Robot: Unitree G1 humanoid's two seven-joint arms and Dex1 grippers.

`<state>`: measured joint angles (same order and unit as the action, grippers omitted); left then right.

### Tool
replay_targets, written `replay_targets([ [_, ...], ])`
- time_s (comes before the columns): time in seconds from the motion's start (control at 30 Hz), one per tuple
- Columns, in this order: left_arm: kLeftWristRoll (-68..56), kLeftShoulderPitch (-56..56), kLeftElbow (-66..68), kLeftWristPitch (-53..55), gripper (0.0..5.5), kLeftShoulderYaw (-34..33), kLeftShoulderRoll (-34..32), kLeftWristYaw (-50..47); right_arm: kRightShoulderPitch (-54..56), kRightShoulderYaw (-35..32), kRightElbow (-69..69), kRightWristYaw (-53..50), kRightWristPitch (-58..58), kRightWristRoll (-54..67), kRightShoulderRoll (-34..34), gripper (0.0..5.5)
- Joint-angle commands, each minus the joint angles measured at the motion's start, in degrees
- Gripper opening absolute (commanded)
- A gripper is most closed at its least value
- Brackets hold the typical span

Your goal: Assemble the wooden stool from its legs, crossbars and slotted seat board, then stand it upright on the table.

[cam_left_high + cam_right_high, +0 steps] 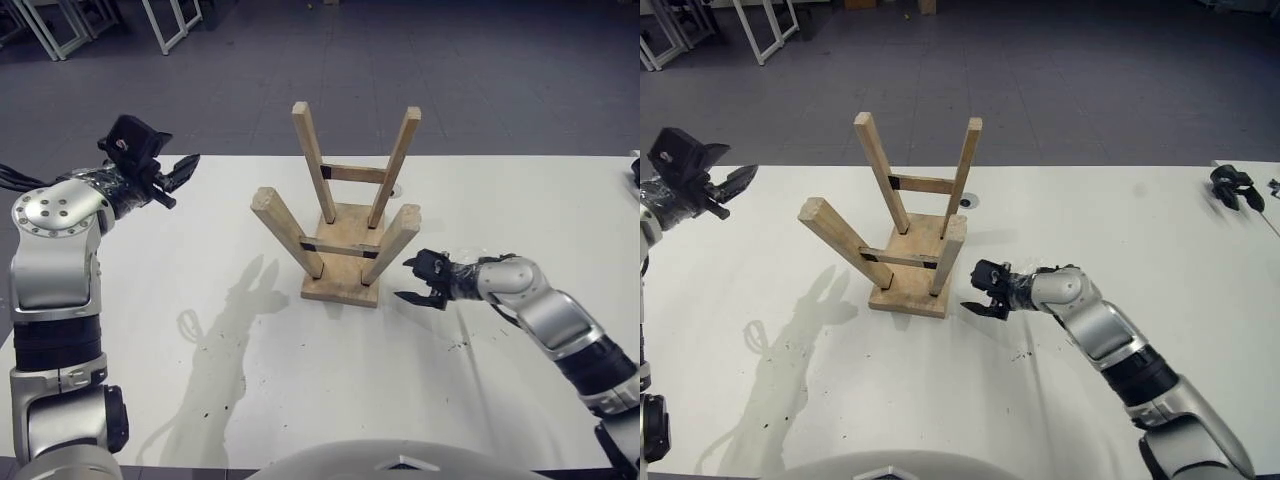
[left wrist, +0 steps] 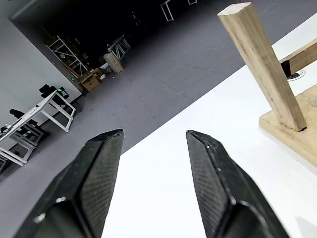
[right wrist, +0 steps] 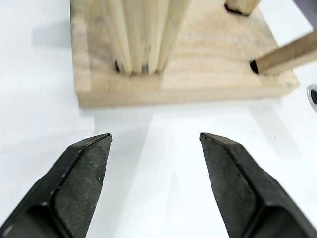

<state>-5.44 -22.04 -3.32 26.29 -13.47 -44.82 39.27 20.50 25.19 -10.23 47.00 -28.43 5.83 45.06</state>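
The wooden stool [image 1: 340, 215] rests upside down in the middle of the white table [image 1: 300, 400], its seat board [image 1: 341, 282] flat on the surface. Its legs [image 1: 309, 160] splay upward, joined by crossbars [image 1: 352, 173]. My right gripper [image 1: 417, 281] hovers open just right of the seat board, level with its edge [image 3: 173, 87], holding nothing. My left gripper [image 1: 183, 170] is raised at the table's far left, well clear of the stool, open and empty; one leg [image 2: 265, 64] stands beyond its fingers [image 2: 101, 171].
A small black object [image 1: 1235, 187] lies near the table's far right edge. A round hole [image 1: 393, 188] sits in the tabletop behind the stool. Dark floor with white frames [image 1: 60, 25] lies beyond the far edge.
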Motion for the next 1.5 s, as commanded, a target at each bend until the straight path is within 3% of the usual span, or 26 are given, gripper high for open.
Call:
replay_targets([
  [0.03,0.7,4.4,0.1,-0.7,2.30,1.2,1.5,-2.0,7.9,-14.5,-0.2,-3.8,-7.3,5.0,-1.0,3.26],
  [0.13,1.5,8.5,-0.4,-0.5,2.30,3.9,4.3,-4.1,18.2,-29.3,-3.0,-7.2,-14.6,22.7,-10.8,3.26],
  [0.23,2.3,10.7,-0.2,-0.8,2.30,6.3,6.6,-5.8,20.7,-34.3,-8.3,-7.9,-20.4,38.1,-17.9,3.26],
  [0.4,2.8,12.2,-0.7,-1.5,2.30,5.6,8.7,-9.8,17.0,-26.9,-11.5,-8.6,-22.3,40.7,-21.6,3.26],
  [0.5,2.5,12.7,-1.3,-1.4,2.30,6.5,9.7,-10.6,11.1,-13.4,-10.4,-5.6,-20.5,30.5,-15.9,3.26],
  [0.57,2.6,12.6,-1.2,-1.4,2.30,7.1,9.7,-10.5,9.7,-10.1,-9.2,-4.6,-18.7,26.5,-13.6,3.26],
  [0.8,2.1,13.7,-1.9,-1.7,2.30,7.0,10.3,-10.9,18.8,-27.4,-11.4,-10.9,-21.2,46.0,-22.3,3.26],
  [0.9,1.7,14.8,-2.7,-4.3,2.30,5.4,10.6,-11.6,21.4,-32.5,-6.1,-15.3,-19.7,46.2,-23.0,3.26],
  [1.0,0.1,15.7,-3.7,-7.4,2.30,1.9,11.0,-12.6,19.3,-28.8,-3.1,-14.0,-16.9,38.8,-19.6,3.26],
  [1.13,-8.2,16.5,-8.3,-11.3,2.30,-9.9,10.2,-11.3,12.7,-18.5,-2.2,-7.1,-10.5,26.2,-12.4,3.26],
  [1.2,-11.8,17.0,-11.1,-11.9,2.30,-14.5,7.8,-9.0,9.3,-15.3,-6.3,-2.8,-9.9,25.3,-10.5,3.26],
  [1.37,-16.4,17.1,-15.6,-10.0,2.30,-15.6,2.6,-3.1,5.9,-14.0,-18.5,0.9,-13.3,32.1,-12.1,3.26],
  [1.5,-18.6,14.9,-14.9,-8.4,2.30,-13.6,-0.3,0.5,7.7,-17.3,-21.3,0.0,-16.7,36.9,-11.9,3.26],
])
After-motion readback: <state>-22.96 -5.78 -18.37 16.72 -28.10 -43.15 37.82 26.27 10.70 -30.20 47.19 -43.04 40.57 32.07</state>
